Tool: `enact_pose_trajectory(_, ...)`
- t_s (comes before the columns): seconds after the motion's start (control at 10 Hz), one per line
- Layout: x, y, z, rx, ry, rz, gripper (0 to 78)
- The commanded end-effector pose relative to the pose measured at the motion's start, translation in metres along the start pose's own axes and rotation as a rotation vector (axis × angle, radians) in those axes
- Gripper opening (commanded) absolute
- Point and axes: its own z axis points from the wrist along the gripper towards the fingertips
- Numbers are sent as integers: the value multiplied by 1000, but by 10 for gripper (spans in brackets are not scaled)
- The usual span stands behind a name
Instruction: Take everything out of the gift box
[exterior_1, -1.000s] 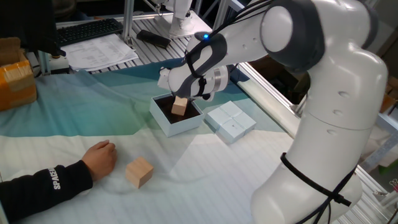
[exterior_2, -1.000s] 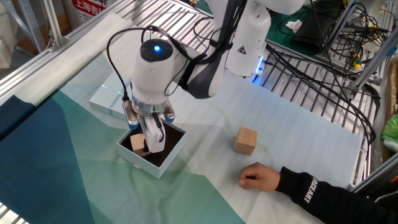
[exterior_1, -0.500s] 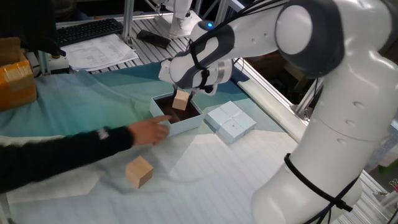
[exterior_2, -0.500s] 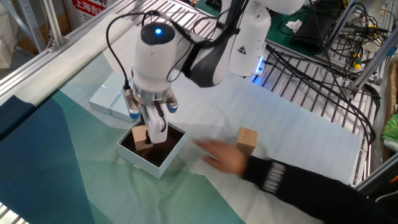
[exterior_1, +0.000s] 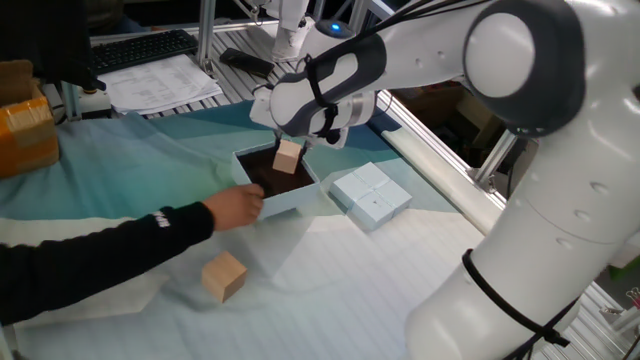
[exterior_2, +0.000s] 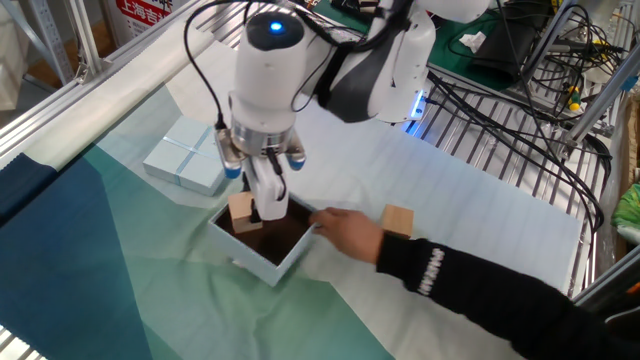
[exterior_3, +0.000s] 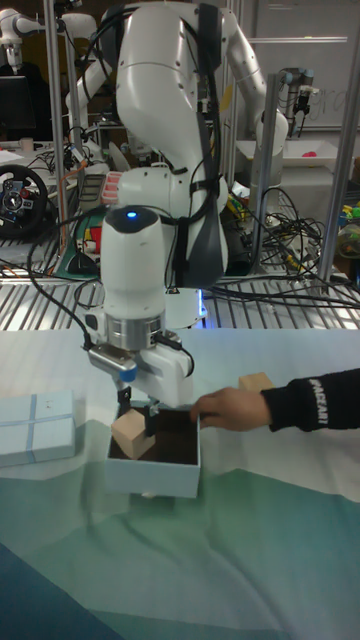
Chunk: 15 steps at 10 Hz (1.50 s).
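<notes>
The pincer (exterior_2: 262, 205) pinches a wooden cube (exterior_2: 241, 210) just above the gift box (exterior_2: 262, 250); its fingertips are partly hidden behind the cube. A person's hand (exterior_2: 345, 231) touches the box's rim. The second cube (exterior_1: 224, 275) sits on the desk near the box, half hidden by the sleeve in the other fixed view. The lid (exterior_1: 371, 195) lies beside the box.

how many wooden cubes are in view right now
2: one wooden cube is gripped by the gripper just above the gift box; the other cube sits on the cloth.
</notes>
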Motion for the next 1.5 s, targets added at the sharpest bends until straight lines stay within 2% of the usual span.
enact_pose_trajectory(0.1,25,14,-20,8,9,56,13)
enact_pose_trajectory(0.3,44,22,-33,12,14,92,13)
enact_pose_trajectory(0.4,47,23,-35,13,16,94,13)
enact_pose_trajectory(0.5,61,27,-46,13,24,107,13)
enact_pose_trajectory(0.6,68,28,-51,13,25,112,13)
enact_pose_trajectory(1.5,100,32,-78,-2,42,133,13)
